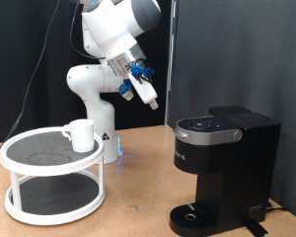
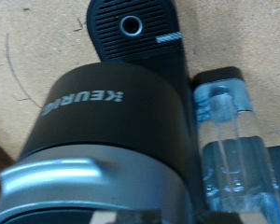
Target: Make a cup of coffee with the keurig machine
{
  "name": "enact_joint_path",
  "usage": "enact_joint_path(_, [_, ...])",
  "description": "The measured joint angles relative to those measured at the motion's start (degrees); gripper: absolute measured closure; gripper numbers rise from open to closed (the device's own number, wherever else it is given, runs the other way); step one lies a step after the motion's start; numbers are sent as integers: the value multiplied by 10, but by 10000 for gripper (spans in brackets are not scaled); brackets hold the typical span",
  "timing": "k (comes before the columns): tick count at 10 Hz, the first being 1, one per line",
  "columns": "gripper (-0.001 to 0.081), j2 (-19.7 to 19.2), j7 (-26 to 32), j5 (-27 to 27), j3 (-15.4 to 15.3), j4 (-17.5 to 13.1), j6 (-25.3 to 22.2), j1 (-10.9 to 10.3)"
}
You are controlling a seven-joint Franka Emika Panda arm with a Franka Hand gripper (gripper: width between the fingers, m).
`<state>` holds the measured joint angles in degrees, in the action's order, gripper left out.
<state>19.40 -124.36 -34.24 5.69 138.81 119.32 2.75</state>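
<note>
White cup [image 1: 80,134] on shelf; black keurig machine [image 1: 223,163] closed.

The glossy white, rounded-jointed robot arm [image 1: 94,79] carries a grey wrist cap, blue fittings and a white two-finger gripper [image 1: 151,101]; black cables trail behind.

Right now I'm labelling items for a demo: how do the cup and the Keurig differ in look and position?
The cup is small, white and sits on a white two-tier stand; the Keurig is tall, black and stands on the table at the exterior view's right. The claw hangs in the air, touching neither.
</note>
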Motion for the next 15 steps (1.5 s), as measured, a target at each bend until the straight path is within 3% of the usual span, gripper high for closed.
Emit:
enact_joint_path(2, [806, 7, -8, -27, 2, 15, 9, 1])
enact_joint_path(5, [806, 63, -42, -79, 15, 68, 25, 17])
enact_joint_path(10, [806, 149, 8, -45, 58, 120, -36, 45])
enact_joint_path(12, [806, 151, 11, -44, 60, 122, -42, 46])
enact_joint_path(15, [806, 189, 24, -10, 90, 135, -110, 66])
